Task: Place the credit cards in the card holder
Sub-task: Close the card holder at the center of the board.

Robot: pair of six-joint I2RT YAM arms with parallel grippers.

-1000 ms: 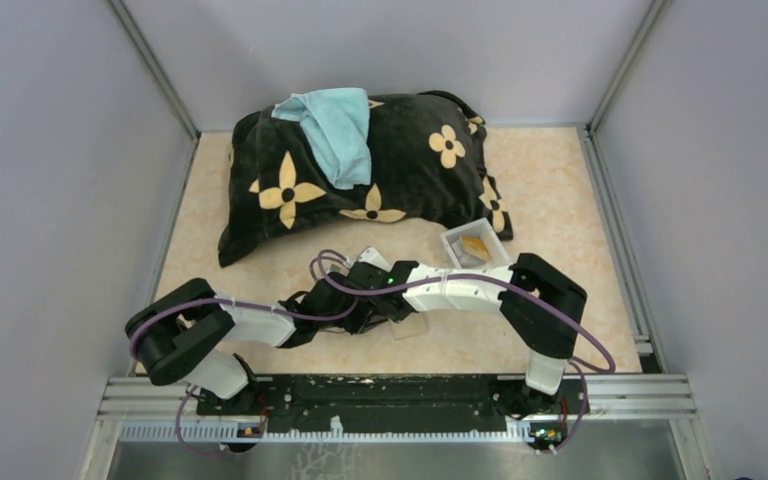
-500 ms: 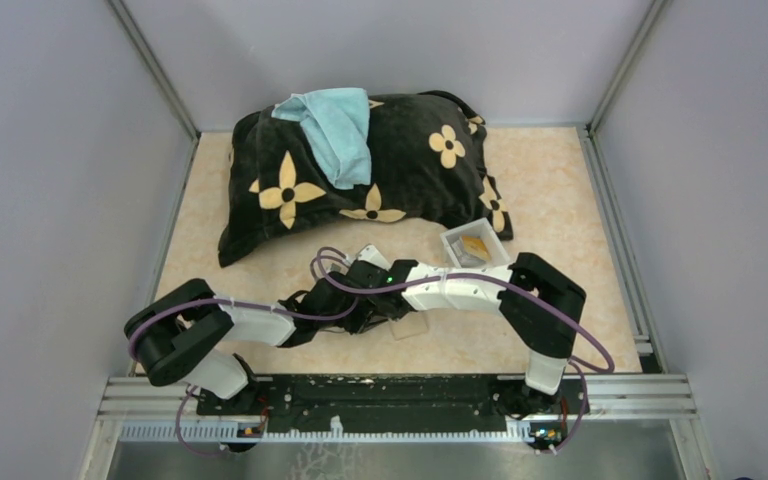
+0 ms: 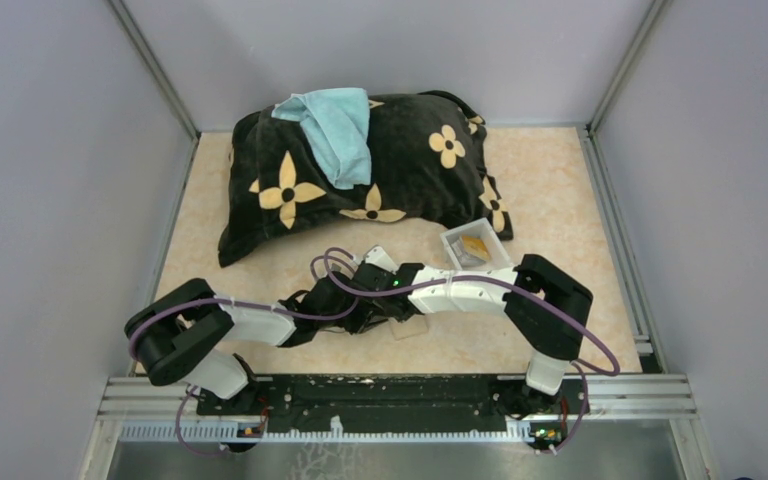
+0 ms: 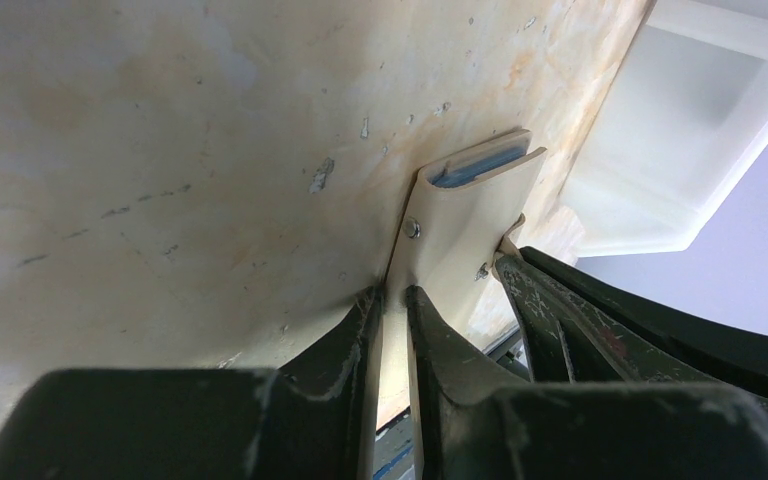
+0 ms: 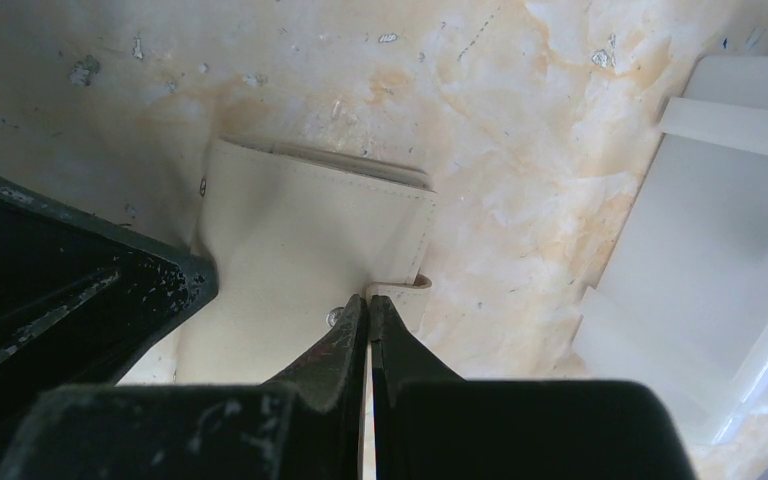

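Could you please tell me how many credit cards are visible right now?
1: a gold-yellow card lies in the white tray. A bluish edge inside the card holder may be another, and more could be hidden from view.

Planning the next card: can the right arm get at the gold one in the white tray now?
Not yet, probably: the right gripper is pinching the wallet by its tab. The open tray is close by; once released, the card looks reachable.
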